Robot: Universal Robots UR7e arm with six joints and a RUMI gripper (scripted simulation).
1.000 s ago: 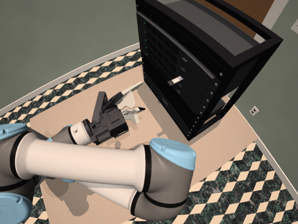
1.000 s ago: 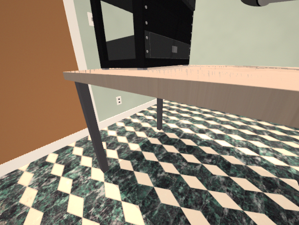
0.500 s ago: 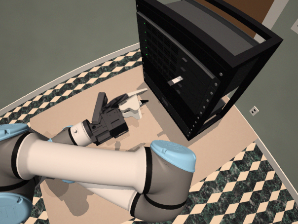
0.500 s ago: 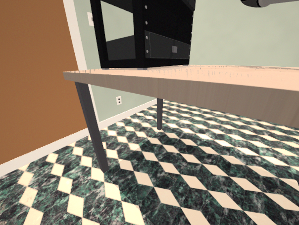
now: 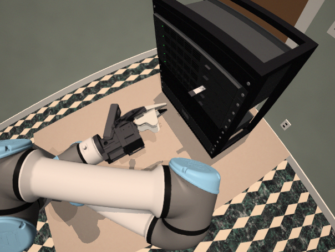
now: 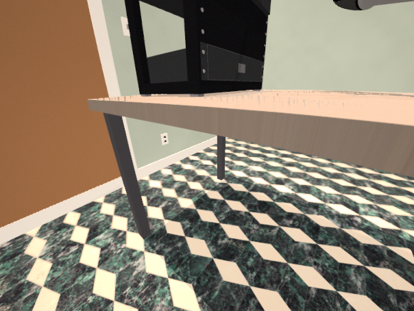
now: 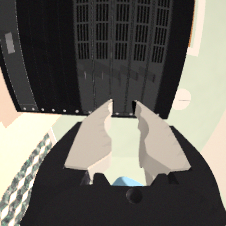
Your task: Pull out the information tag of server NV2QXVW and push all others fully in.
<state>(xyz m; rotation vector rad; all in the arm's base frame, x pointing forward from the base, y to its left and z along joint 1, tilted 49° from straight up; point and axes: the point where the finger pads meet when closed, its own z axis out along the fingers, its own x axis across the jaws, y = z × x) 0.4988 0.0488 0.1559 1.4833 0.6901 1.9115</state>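
The information tag (image 5: 199, 89) that stands out palest sits right of upper centre in the top view, jutting from the front of the rack (image 5: 289, 60) (image 6: 193, 51) (image 7: 50, 60). Its print is too small to read, so whether it belongs to NV2QXVW cannot be told. Darker tabs line up on either side of it

The gripper (image 5: 166, 107) (image 7: 122, 101) is near the middle of the top view, its tips just short of the rack front. Its fingers stand a little apart, with a narrow gap and nothing pinched between them; in the wrist view they point up at the rack from the lower middle

The step in hand looks like lining up on a tab. To do it well, centre the gap on one tab and come in square to the front, keeping clear of its neighbours. For a pull, grip lightly and draw straight out, easing off at the stop; for a push, use a gentle, level press and quit once the tag seats. The rack stands loose on the surface (image 5: 235, 172) (image 6: 325, 106), so sideways force or pushing past the end could shift or tip it
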